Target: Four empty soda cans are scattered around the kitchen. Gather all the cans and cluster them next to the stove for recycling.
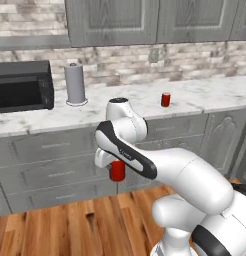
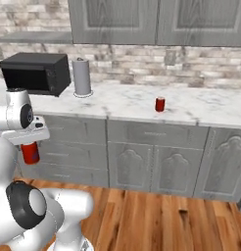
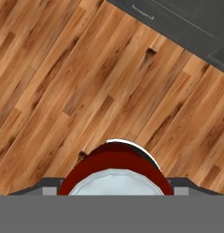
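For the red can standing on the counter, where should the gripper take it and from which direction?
Grip the counter can around its mid-body, coming from above or the open counter front: it stands upright, alone, a plain cylinder. The gripper would first have to set down the red can it holds.

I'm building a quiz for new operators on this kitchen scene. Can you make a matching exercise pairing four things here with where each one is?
Things:
1. red can in the gripper
2. second red can
3. paper-towel roll
4. microwave

Places:
A. standing alone on the open stretch of marble counter
B. on the counter's left end, beside the roll
C. held above the wood floor, in front of the drawers
D. upright on the counter, between the microwave and the lone can

Pairs: 1-C, 2-A, 3-D, 4-B
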You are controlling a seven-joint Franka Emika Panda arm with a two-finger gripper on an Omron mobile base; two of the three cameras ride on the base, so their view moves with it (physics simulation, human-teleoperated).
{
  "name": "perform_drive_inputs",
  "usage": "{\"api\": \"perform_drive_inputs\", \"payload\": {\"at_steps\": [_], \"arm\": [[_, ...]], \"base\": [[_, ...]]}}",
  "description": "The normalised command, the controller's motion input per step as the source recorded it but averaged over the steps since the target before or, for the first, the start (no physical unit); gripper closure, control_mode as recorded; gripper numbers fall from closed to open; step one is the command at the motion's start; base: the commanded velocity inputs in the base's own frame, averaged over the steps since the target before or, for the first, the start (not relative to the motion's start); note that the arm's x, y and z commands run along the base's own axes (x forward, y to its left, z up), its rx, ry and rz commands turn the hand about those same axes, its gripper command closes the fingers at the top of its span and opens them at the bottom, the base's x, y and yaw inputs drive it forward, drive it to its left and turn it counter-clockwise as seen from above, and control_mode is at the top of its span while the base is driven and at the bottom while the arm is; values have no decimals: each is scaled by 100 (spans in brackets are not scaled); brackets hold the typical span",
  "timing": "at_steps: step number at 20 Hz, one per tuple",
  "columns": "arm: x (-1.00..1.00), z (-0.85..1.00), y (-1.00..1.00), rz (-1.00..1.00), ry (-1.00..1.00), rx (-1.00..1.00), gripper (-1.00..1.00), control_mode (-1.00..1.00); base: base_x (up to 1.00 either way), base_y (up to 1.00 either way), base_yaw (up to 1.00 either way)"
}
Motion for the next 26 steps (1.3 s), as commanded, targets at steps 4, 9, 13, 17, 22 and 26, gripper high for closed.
{"api": "perform_drive_inputs", "payload": {"at_steps": [4,9,13,17,22,26], "arm": [[0,0,0,0,0,0,100,100],[0,0,0,0,0,0,100,100],[0,0,0,0,0,0,100,100],[0,0,0,0,0,0,100,100],[0,0,0,0,0,0,100,100],[0,0,0,0,0,0,100,100]], "base": [[42,69,0],[41,69,0],[41,68,0],[41,67,0],[41,64,-1],[40,64,0]]}}
